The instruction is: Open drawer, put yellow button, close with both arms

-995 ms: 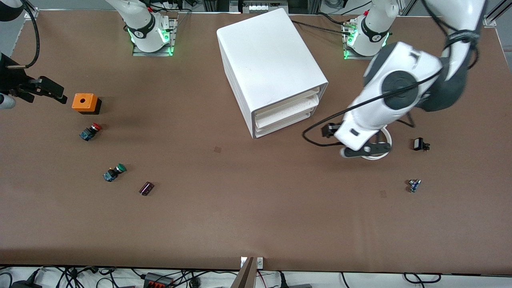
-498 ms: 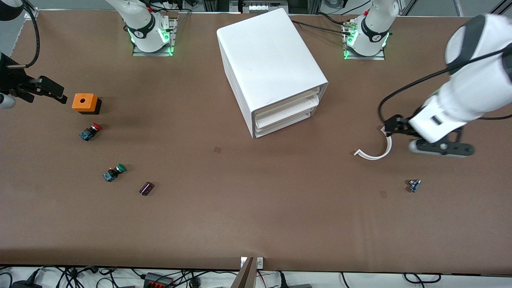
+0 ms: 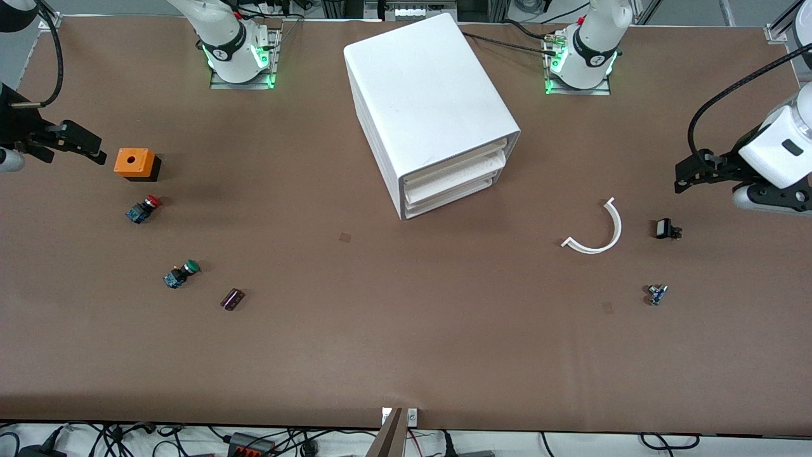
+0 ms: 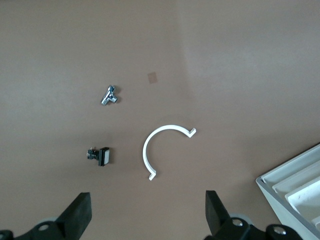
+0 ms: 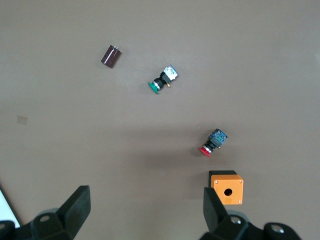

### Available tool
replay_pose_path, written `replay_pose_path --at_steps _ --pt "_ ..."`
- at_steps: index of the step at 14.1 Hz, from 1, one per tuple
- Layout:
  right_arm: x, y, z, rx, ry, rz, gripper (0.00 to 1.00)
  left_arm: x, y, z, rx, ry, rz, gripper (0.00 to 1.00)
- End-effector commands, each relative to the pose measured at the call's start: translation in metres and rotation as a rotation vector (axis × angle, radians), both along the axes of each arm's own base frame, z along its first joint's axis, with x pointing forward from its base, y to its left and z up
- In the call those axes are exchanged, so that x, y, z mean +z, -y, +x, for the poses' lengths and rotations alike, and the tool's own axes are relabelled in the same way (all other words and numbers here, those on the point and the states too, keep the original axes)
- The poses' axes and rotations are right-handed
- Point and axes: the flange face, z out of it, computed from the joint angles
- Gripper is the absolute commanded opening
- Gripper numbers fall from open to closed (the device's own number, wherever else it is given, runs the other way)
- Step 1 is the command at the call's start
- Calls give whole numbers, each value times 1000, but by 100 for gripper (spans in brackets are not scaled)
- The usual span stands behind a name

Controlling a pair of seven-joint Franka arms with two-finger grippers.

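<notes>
The white cabinet (image 3: pixel 425 95) stands in the upper middle of the front view, its face turned toward the lower edge and the left arm's end of the table (image 3: pixel 406 343). The drawer (image 3: pixel 457 158), topmost of the three, sits pushed in level with the two below it.

The left pincer (image 4: pixel 146 210) hangs in the air at the left arm's end of the table, at the edge of the front view about halfway up. Its two black fingers (image 4: pixel 80 212) are spread wide and hold nothing. Its wrist view looks down on a curved white plastic strip (image 3: pixel 599 231), a small black part (image 3: pixel 664 228) beside it and a small metal piece (image 3: pixel 656 294) lower in the front view. A corner of the cabinet shows at the edge of that wrist view.

The right pincer (image 5: pixel 145 205) hangs at the right arm's end of the table, just beside the orange box (image 3: pixel 134 164) with a round hole in its top. Its fingers (image 5: pixel 77 207) are spread as well, gripping nothing. Lower in the front view than the box lie the red-capped switch (image 3: pixel 143 209), then the green-capped switch (image 3: pixel 181 273), and near that a small dark brown block (image 3: pixel 232 299). All are well apart from the cabinet.
</notes>
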Motion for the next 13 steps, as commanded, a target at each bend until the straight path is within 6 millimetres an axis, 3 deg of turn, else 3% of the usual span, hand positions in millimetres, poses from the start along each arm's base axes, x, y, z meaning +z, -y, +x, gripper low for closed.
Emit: replay_pose_path --at_steps 1,13 --pt "3 1 -3 7 7 -14 100 -5 -6 -30 -10 -9 -13 100" --pt "-7 -6 2 18 -5 -14 100 5 6 -35 -36 -18 -31 100"
